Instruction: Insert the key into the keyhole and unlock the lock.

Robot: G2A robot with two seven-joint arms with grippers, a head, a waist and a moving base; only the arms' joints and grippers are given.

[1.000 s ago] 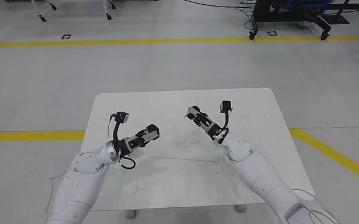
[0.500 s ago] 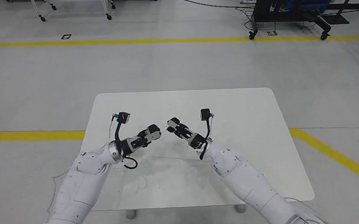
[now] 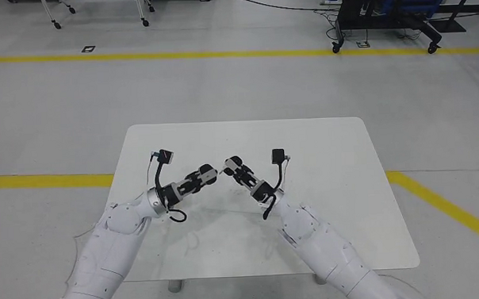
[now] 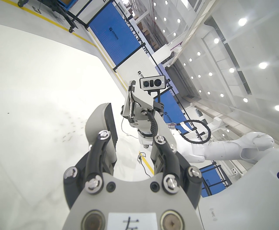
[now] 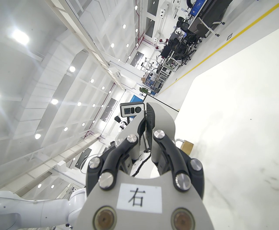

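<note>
Lock (image 5: 185, 147): small brass-coloured padlock with a pale shackle, lying on the white bench (image 3: 329, 218) just beyond the tips of the right gripper (image 5: 146, 110); touched by neither gripper as far as can be told; keyhole face not legible.
Key: not made out anywhere; if carried, too thin to separate from the pads holding it.
Right gripper, state: raised over the middle of the bench, fingers (image 5: 150, 122) pressed together; whether anything slim is pinched between them cannot be told.
Left gripper (image 3: 211, 173): raised likewise, aimed at the right gripper, tips very near its tips; fingers (image 4: 109, 124) spread apart, nothing between them.
Change: within the last second, right arm swung in from the right half of the bench to meet the left gripper; left gripper edged slightly forward.
Meaning for task: judged an approach for a mid-air hand-over or alignment between the two grippers; insertion not yet begun, lock not yet steadied.
Next move, judged: one gripper needed on the lock body, keyhole turned toward the other, before any pushing or turning.
Risk, judged: light lock likely to slide or tip on the smooth bench if pressed while unheld.
</note>
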